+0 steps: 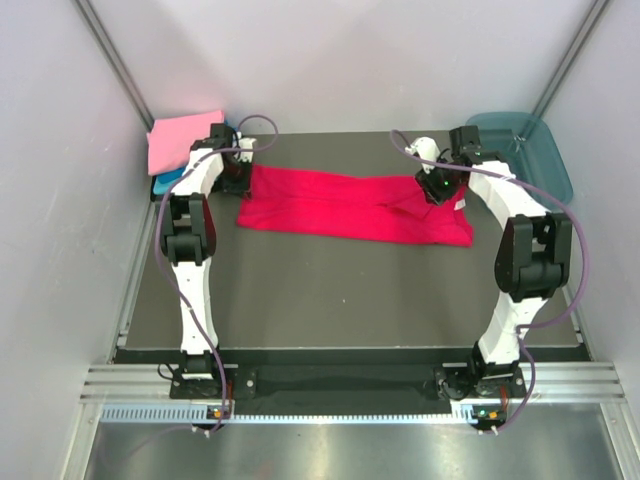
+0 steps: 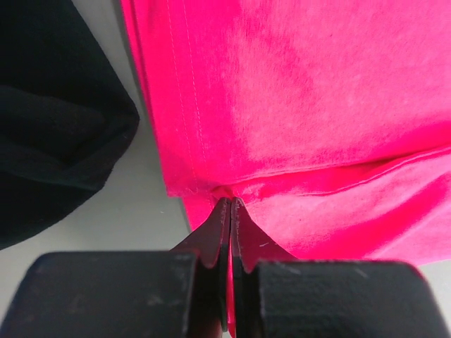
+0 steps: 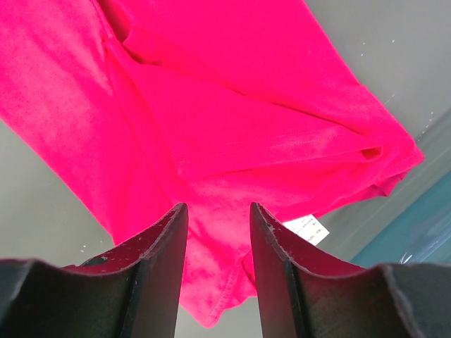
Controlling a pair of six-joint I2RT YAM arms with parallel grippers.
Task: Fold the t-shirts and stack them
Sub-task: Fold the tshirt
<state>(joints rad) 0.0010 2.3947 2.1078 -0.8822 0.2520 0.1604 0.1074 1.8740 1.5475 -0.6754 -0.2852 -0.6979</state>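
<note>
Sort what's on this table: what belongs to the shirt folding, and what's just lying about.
Job:
red t-shirt, pinched by left gripper
pink t-shirt
turquoise t-shirt
black t-shirt

Lying about:
teal tub

You had four t-shirts on the table. One was the red t-shirt (image 1: 350,205), and it lay between the two pincers. One was the pink t-shirt (image 1: 180,140), just past the left pincer (image 1: 238,172). One was the blue t-shirt (image 1: 167,181), peeking out under the pink one. One was the black t-shirt (image 2: 49,120), right beside the left pincer. You had one see-through teal tub (image 1: 530,140), just past the right pincer (image 1: 437,185). You had two robot arms.
</note>
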